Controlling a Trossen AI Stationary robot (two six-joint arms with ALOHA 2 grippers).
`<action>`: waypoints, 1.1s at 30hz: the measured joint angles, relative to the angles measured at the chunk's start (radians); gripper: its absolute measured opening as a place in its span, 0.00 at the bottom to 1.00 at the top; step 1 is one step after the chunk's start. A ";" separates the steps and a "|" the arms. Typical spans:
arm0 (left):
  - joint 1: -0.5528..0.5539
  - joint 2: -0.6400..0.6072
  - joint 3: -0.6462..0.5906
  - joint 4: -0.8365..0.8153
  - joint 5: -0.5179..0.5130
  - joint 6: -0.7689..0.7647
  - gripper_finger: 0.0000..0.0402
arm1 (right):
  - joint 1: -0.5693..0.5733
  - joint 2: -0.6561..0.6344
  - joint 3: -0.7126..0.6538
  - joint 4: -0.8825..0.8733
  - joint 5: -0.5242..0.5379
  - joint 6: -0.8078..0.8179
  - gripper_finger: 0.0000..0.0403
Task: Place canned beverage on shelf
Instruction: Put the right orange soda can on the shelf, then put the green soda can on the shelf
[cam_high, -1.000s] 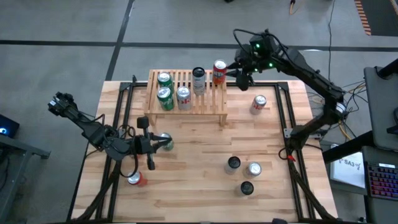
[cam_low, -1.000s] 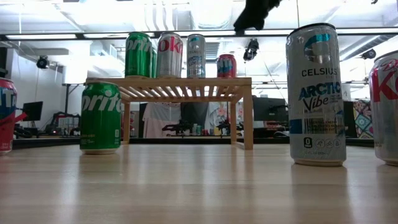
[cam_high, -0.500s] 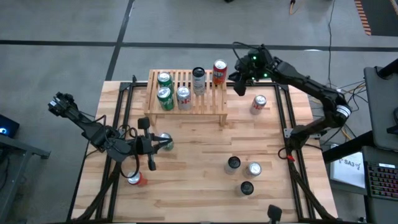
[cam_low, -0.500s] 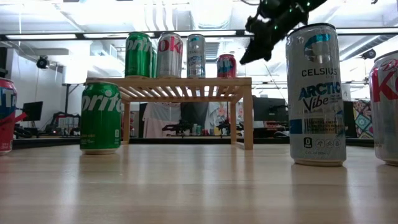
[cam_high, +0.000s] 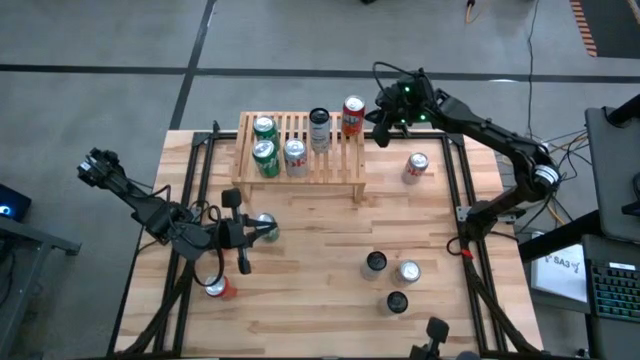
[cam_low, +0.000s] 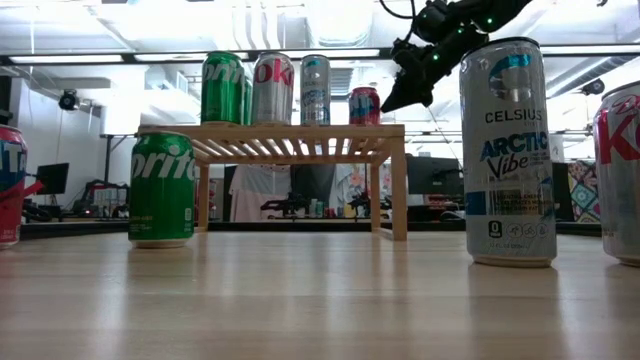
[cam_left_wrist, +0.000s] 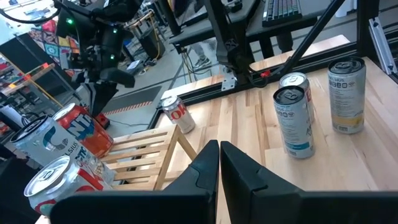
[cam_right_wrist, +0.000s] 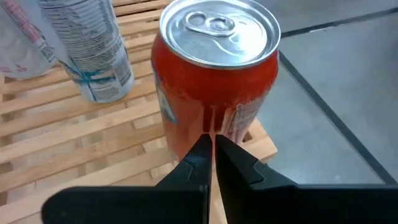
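Five cans stand on the shelf in the upper middle of the high view: two green ones at its left end, a silver one beside them, a slim dark-topped can, and the red can at the shelf's upper right corner, upright and free of any grip. The right gripper hovers just right of that red can with its fingers pinched together on nothing, so this placement looks finished. The left gripper hangs high above the table in the left centre of the frame, fingers clenched and empty. More cans are left: one right of the shelf, a trio at lower right, and one at lower left.
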 joint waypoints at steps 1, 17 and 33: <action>0.000 0.000 0.000 0.000 0.000 0.000 0.00 | 0.000 0.003 0.000 0.002 0.000 0.000 0.02; 0.000 0.000 0.000 0.000 0.000 0.010 0.00 | 0.000 0.021 0.000 0.019 0.000 0.001 0.02; 0.000 0.000 0.000 0.000 0.000 0.010 0.00 | 0.040 -0.059 0.001 0.002 -0.003 0.119 0.02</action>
